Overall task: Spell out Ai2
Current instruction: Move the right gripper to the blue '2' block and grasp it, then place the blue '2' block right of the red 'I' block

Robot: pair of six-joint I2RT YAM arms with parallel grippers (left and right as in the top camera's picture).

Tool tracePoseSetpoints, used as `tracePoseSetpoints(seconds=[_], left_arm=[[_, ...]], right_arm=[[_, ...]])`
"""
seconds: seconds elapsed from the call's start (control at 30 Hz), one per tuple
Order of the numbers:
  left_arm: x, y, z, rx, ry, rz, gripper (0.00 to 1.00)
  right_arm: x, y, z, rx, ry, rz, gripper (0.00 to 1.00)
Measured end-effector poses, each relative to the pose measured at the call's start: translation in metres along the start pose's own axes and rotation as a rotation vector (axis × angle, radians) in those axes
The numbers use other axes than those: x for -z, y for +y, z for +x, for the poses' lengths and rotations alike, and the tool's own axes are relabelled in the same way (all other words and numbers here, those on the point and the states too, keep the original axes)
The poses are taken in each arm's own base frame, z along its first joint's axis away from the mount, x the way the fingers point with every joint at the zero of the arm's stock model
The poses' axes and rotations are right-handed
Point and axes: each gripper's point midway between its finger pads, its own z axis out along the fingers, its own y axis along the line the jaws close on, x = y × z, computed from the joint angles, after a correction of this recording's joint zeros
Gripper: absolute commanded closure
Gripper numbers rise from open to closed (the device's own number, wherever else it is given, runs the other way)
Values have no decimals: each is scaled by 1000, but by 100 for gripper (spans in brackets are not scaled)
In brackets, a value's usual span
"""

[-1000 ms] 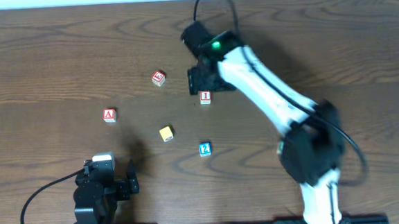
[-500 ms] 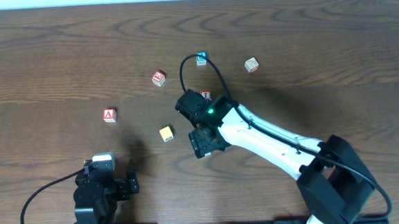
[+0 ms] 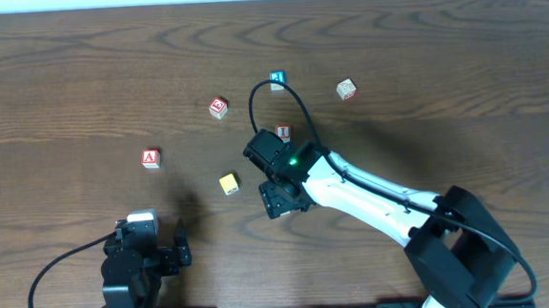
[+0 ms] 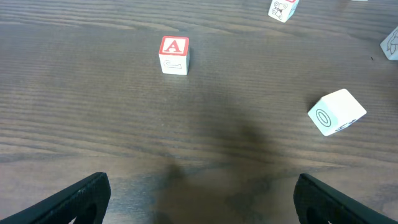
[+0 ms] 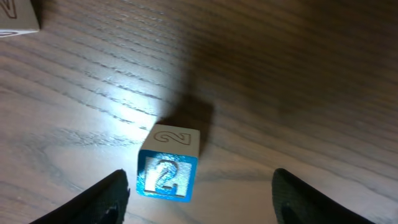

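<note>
The A cube (image 3: 150,159) lies at the left; it also shows in the left wrist view (image 4: 174,55). The I cube (image 3: 283,132) lies mid-table, just beyond the right arm. The 2 cube (image 5: 168,165) sits on the table between my right gripper's open fingers, closer to the left one, its blue 2 facing the camera. In the overhead view my right gripper (image 3: 282,199) hides it. My right gripper (image 5: 205,205) touches nothing. My left gripper (image 3: 151,240) is open and empty at the front left; in its wrist view (image 4: 199,202) the A cube lies well ahead.
A yellow cube (image 3: 229,184), marked O in the left wrist view (image 4: 336,112), lies left of the right gripper. A red-marked cube (image 3: 218,107), a blue cube (image 3: 277,79) and a beige cube (image 3: 346,89) lie farther back. A black cable arcs over the right arm.
My right arm swung from beside the I cube toward the front and now covers the 2 cube, uncovering the blue and beige cubes. The left arm has not moved.
</note>
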Motion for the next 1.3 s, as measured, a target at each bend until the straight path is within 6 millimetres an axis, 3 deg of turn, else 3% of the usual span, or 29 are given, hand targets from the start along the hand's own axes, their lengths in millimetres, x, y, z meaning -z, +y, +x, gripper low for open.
tracePoseSetpoints(seconds=[0.5,0.97,1.3], left_arm=[[0,0,0,0,0,0,5],[0,0,0,0,0,0,5],[0,0,0,0,0,0,4]], right_arm=[[-11,15,9,43,30,-22,36],[-25,13,12,48,59,-6,68],[-24,13,8,44,42,-5,81]])
